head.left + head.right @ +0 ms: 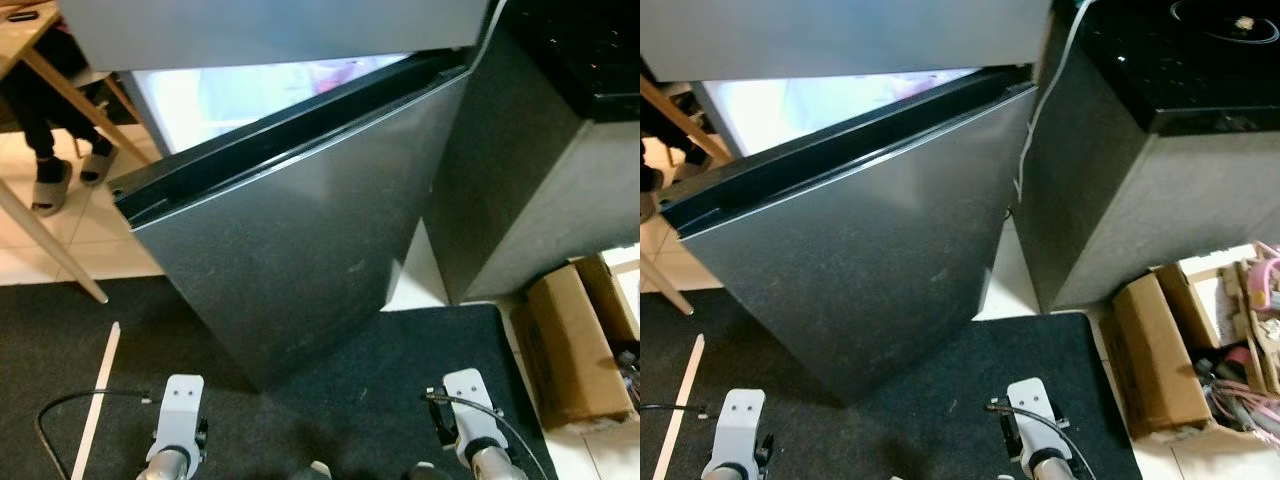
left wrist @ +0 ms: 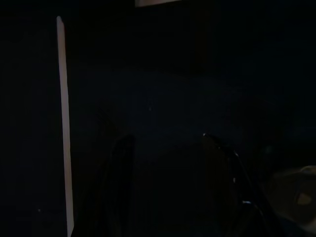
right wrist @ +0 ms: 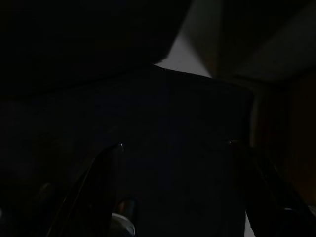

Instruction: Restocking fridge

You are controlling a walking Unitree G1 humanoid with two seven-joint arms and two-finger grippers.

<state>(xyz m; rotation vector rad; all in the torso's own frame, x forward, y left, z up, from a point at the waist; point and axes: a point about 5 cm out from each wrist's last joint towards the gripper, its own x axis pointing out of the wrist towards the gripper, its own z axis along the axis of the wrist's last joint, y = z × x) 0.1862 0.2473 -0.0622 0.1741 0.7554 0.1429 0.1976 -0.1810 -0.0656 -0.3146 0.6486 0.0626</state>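
Fridge (image 1: 300, 240) stands ajar, lit inside; both arms are moving, left gripper (image 2: 168, 187) and right gripper (image 3: 175, 192) fingers apart, empty; next, fetching stock seems due

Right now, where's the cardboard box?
In the head views the cardboard box sits on the floor at the robot's right, against the foot of the grey cabinet and just off the dark mat's right edge.

Both arms hang low, left gripper (image 2: 168, 187) and right gripper (image 3: 173, 197) spread.
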